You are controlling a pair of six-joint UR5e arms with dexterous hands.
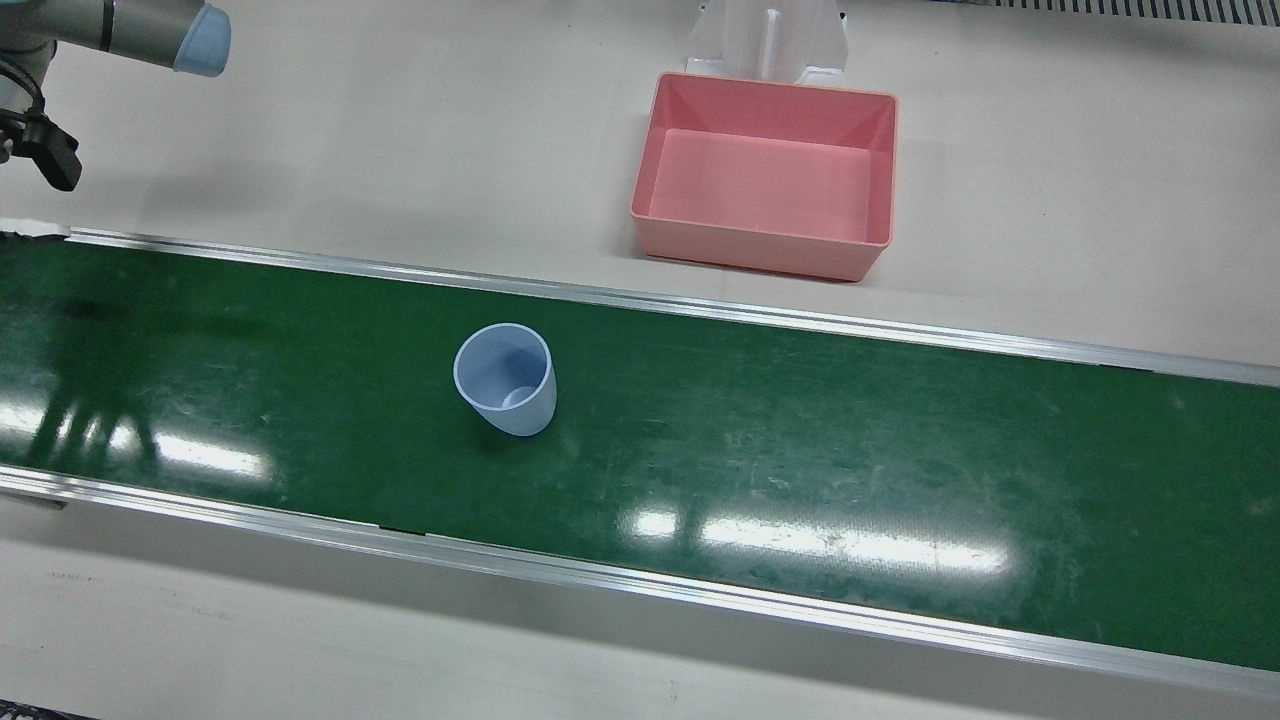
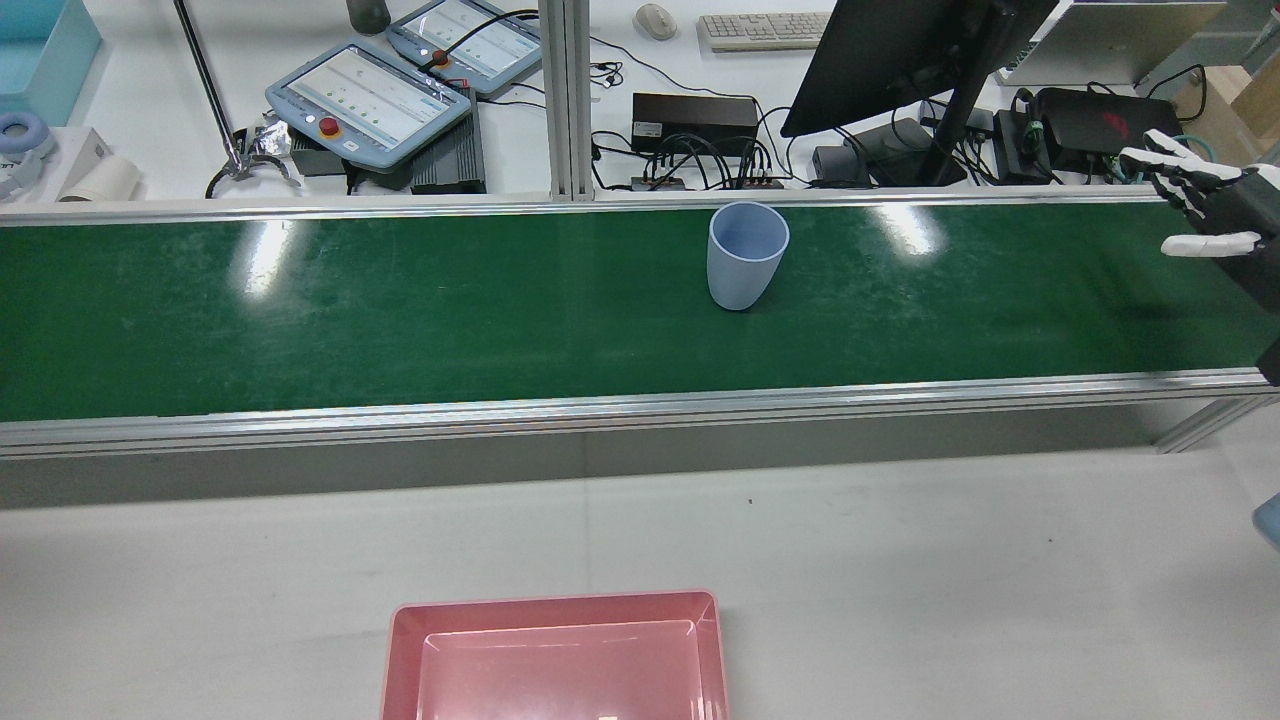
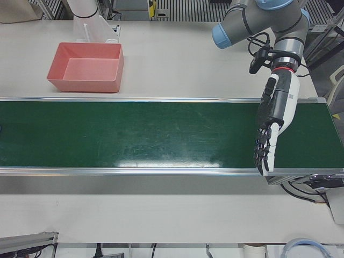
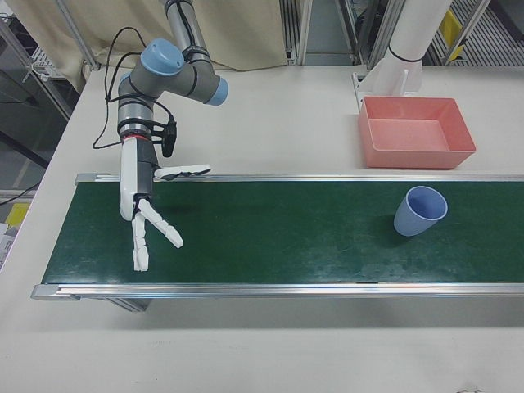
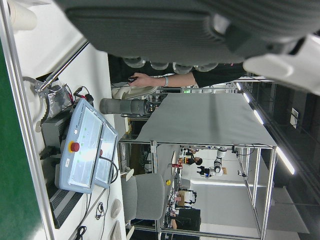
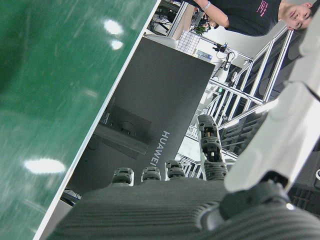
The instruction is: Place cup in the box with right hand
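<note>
A light blue cup [image 1: 505,380] stands upright on the green conveyor belt [image 1: 800,440]; it also shows in the rear view [image 2: 745,255] and the right-front view [image 4: 420,211]. The pink box [image 1: 760,250] sits empty on the white table beside the belt, seen also in the right-front view [image 4: 417,160] and the rear view [image 2: 555,602]. My right hand [image 4: 141,196] is open with fingers spread, above the belt's end, far from the cup; it also shows in the rear view [image 2: 1215,200]. My left hand [image 3: 274,118] is open and empty over the belt's other end.
Aluminium rails [image 1: 640,580] edge the belt on both sides. A white arm pedestal [image 1: 765,40] stands just behind the box. Beyond the belt, teach pendants [image 2: 370,95], a monitor [image 2: 900,60] and cables crowd the operators' desk.
</note>
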